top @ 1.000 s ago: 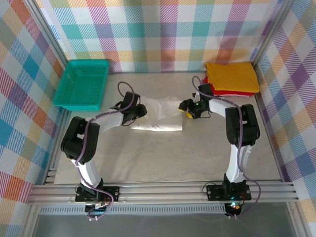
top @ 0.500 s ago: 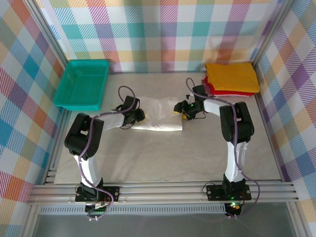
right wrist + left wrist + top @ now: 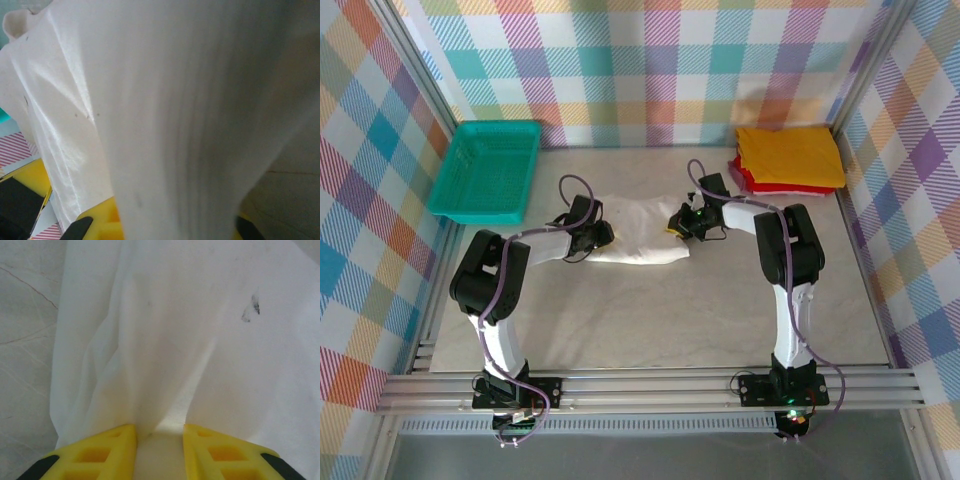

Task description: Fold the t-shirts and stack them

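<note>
White shirt (image 3: pixel 638 238) lies flat on the table (image 3: pixel 670 320), taken as the reference. Left claw (image 3: pixel 604 236) is at its left edge and right claw (image 3: pixel 677 222) at about the middle of its right edge. Yellow shirt (image 3: pixel 790 155) lies folded on the red shirt (image 3: pixel 744 180), well off to the white shirt's right and farther back. Teal basket (image 3: pixel 480 213) sits well off to its left and back.

Top view gives the layout but not the grips.

Left wrist view: left claw (image 3: pixel 160 442) has yellow fingers (image 3: pixel 107 455) slightly apart, with white shirt (image 3: pixel 175 330) lying beneath and between them. A small dark smudge shows on the cloth.

Right wrist view: white shirt (image 3: pixel 170 110) hangs close across the lens and runs down into the right claw (image 3: pixel 170 227), which is closed on it. The cloth hides the tips.

Against a second ago:
- The right claw was just off the shirt's right edge with jaws apart; it has since moved in onto that edge and closed.
- The left claw is slightly nearer, with the same gap.
- The stack and basket are unmoved.
</note>
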